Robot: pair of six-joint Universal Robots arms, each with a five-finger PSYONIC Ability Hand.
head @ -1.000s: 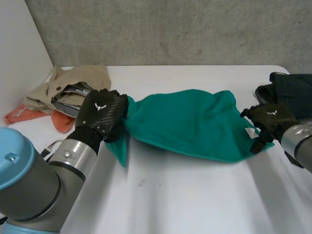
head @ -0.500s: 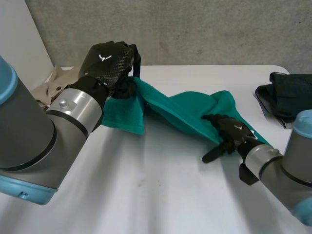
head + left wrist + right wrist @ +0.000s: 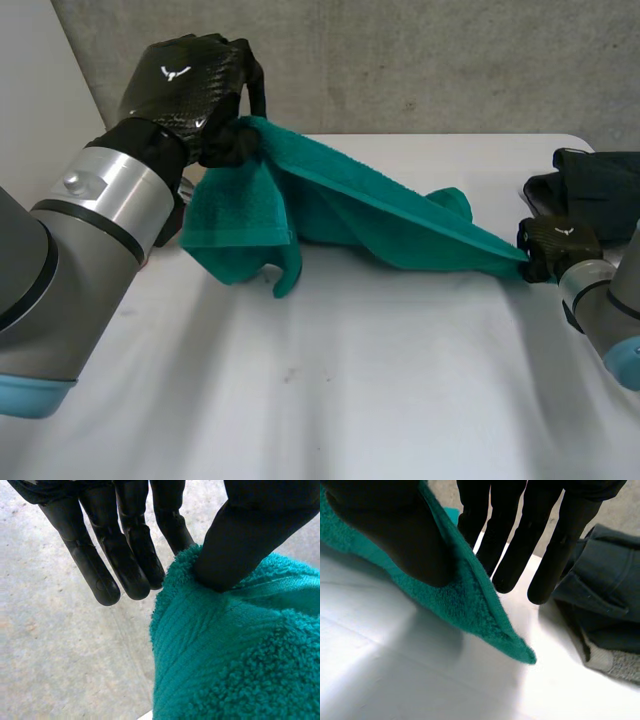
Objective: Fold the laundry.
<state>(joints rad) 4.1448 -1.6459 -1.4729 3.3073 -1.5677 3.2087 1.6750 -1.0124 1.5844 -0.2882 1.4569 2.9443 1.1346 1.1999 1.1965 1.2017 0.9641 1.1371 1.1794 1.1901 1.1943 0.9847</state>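
Observation:
A teal towel (image 3: 340, 215) hangs stretched between my two hands above the white table (image 3: 350, 390). My left hand (image 3: 190, 85) is raised at the far left and is shut on one corner of the towel. In the left wrist view the thumb presses the teal towel (image 3: 240, 650) against the straight fingers (image 3: 127, 555). Low at the table's right side, my right hand (image 3: 558, 243) is shut on the opposite corner. There the thumb pins the towel's edge (image 3: 470, 605) against the fingers (image 3: 512, 545). A loose flap of towel droops below the left hand.
A dark folded garment (image 3: 595, 190) lies at the table's right edge, just beyond my right hand, and the right wrist view has that dark garment (image 3: 600, 605) beside the fingertips. A grey concrete wall stands behind the table.
My left hand has lifted its towel corner up. My right hand moved to the towel's right corner, closed on it and pulled it right, so the towel now hangs taut.

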